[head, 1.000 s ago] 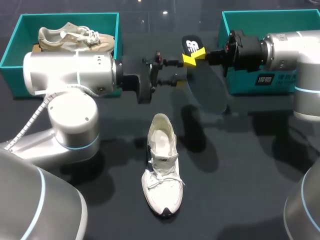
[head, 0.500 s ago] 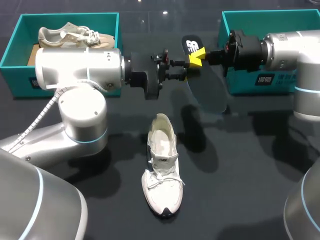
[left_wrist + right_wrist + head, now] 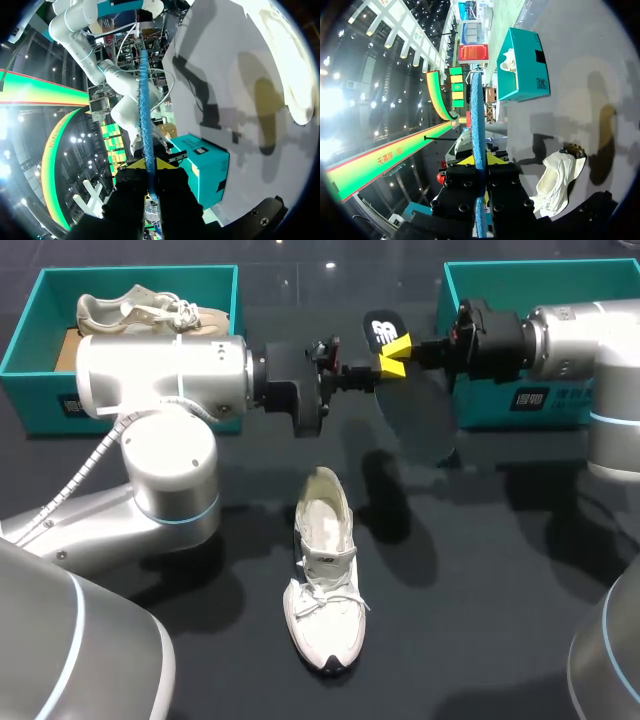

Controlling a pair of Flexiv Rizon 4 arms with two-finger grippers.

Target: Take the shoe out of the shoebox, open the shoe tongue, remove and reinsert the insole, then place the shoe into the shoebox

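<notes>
The insole [image 3: 415, 420], grey beneath with a black heel end, hangs in the air above the table's back middle. My right gripper [image 3: 400, 346] is shut on it from the right. My left gripper [image 3: 382, 370] meets it from the left and is shut on the same insole. In the left wrist view the insole's blue edge [image 3: 145, 100] runs out from between my fingers [image 3: 150, 165]. The right wrist view shows that edge [image 3: 479, 125] clamped in my right gripper [image 3: 481, 160]. The white shoe [image 3: 325, 570] lies on the table below, toe toward me, also seen as the white shoe [image 3: 560, 175].
A teal shoebox [image 3: 218, 280] at the back left holds a beige shoe [image 3: 150, 312]. A second teal shoebox [image 3: 540, 280] stands at the back right behind my right arm. The left shoebox [image 3: 522, 65] shows in the right wrist view, the right shoebox [image 3: 202, 167] in the left.
My left arm has moved right up to the insole and its fingers have closed on it. The right arm, insole and shoe have stayed put.
</notes>
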